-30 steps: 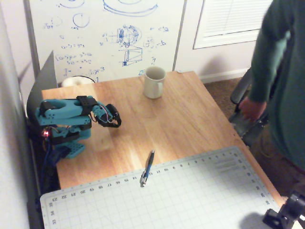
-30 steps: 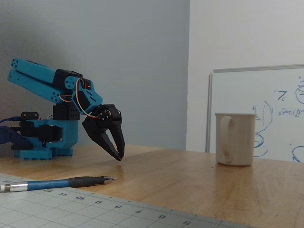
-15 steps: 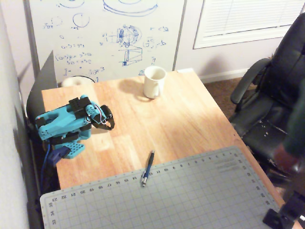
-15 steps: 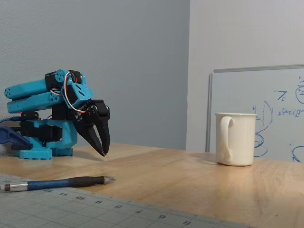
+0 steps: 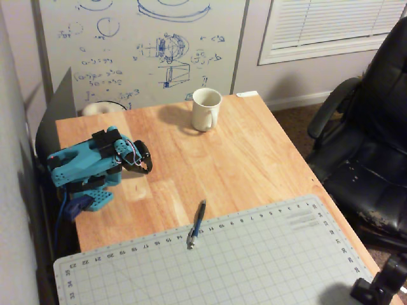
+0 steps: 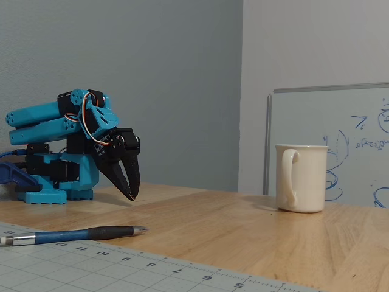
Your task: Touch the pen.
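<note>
The pen (image 5: 196,223) has a dark blue barrel and a silvery grey end. It lies on the wooden table (image 5: 235,152), its lower end over the edge of the grey cutting mat (image 5: 254,260). In the fixed view the pen (image 6: 73,235) lies in the left foreground. My gripper (image 5: 145,166) is folded down by the blue arm base at the table's left, well apart from the pen. In the fixed view the gripper (image 6: 129,194) points down with its black jaws shut together, tips just above the table, holding nothing.
A cream mug (image 5: 206,108) stands at the table's far edge; it also shows in the fixed view (image 6: 301,177) on the right. A whiteboard (image 5: 140,51) leans behind the table. A black office chair (image 5: 369,146) stands at the right.
</note>
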### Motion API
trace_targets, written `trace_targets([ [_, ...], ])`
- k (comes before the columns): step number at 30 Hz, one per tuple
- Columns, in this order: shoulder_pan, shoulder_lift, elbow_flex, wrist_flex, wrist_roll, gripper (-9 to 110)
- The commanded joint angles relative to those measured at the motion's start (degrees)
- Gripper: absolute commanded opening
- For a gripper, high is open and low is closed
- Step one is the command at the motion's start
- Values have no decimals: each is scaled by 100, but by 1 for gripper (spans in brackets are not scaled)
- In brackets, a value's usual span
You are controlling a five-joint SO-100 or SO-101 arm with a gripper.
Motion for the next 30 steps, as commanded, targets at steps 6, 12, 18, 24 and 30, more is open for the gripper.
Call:
trace_targets([
  [6,0,167,-123,26,9,1],
  [12,70,167,-123,35,18,1],
  [18,0,167,-123,9,18,1],
  [24,70,167,-325,-123,18,0],
  [30,457,167,-861,-1433,35,1],
])
